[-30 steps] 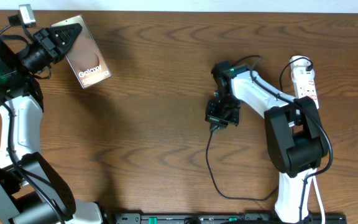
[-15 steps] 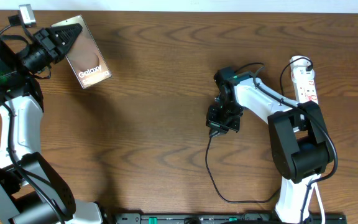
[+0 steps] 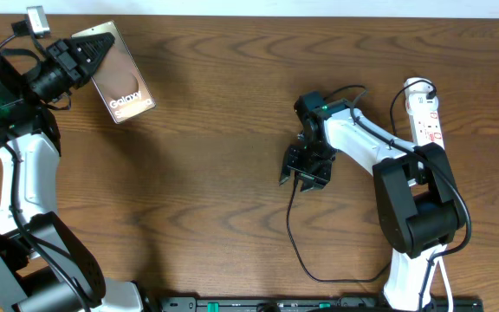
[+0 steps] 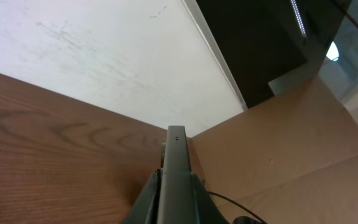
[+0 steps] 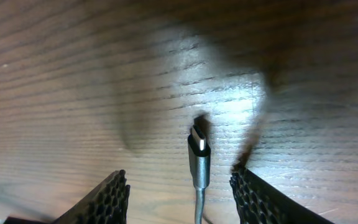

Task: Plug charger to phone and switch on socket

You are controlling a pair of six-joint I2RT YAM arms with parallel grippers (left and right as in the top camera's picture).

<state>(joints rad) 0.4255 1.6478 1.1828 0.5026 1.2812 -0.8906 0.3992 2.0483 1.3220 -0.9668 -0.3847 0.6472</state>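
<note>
The charger, a light, limp cable, lies on the bench with its small rigid connector between the parted, empty fingers of the right claw, probably best pinched by that stiff plug body, while the left claw clamps the phone well apart.

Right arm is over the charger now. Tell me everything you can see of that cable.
The charger is a thin black cable. From the right gripper it runs down the table, curves and heads toward that arm's base. Its connector tip is a slim dark sleeve ending in a small rounded metal plug. The tip seems to lie on the wood, centred between the open jaws with a gap on each side; nothing grips it.
</note>
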